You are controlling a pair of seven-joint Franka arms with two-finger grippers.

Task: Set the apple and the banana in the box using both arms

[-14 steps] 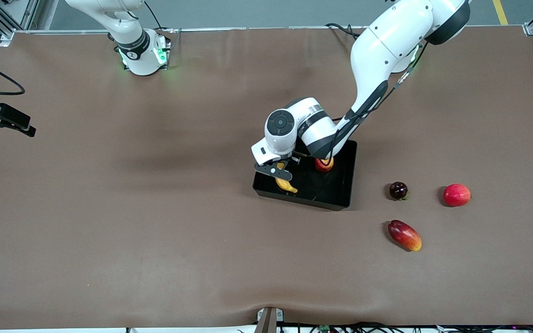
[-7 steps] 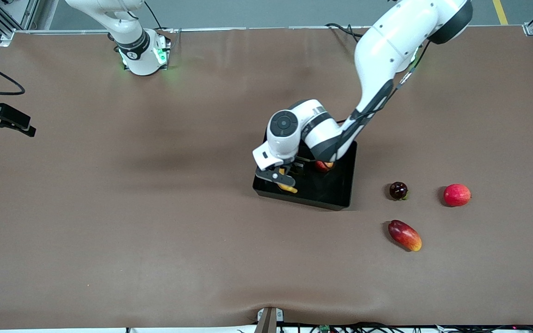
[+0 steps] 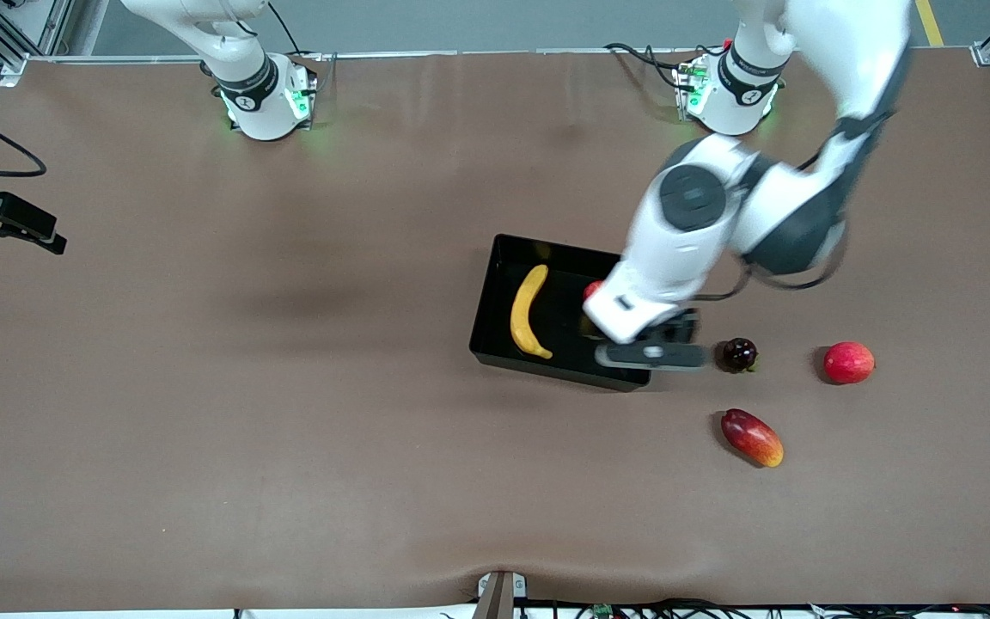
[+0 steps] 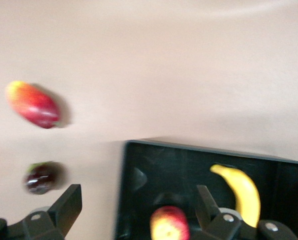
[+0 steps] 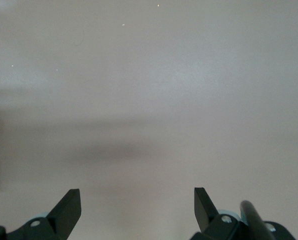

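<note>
Left pincer: I see my left gripper (image 3: 651, 354) spread wide and empty over the box corner nearest the camera, at the left arm's end; in its wrist view the fingers (image 4: 69, 207) straddle that box wall.
Right pincer: my right gripper (image 5: 136, 212) waits with its fingers wide over bare desk (image 5: 149, 75).
Banana: the banana (image 3: 528, 311) lies in the box (image 3: 495, 297) along the wall at the right arm's end, well apart from the left gripper; plain yellow, curved.
Apple: the apple (image 4: 169, 224) sits in the box, between the left fingers in the wrist view; red with yellow streaks.
Hidden: from the front I get only a red sliver of apple past the left arm's wrist.
Blur: the left arm smears in the front view.
</note>
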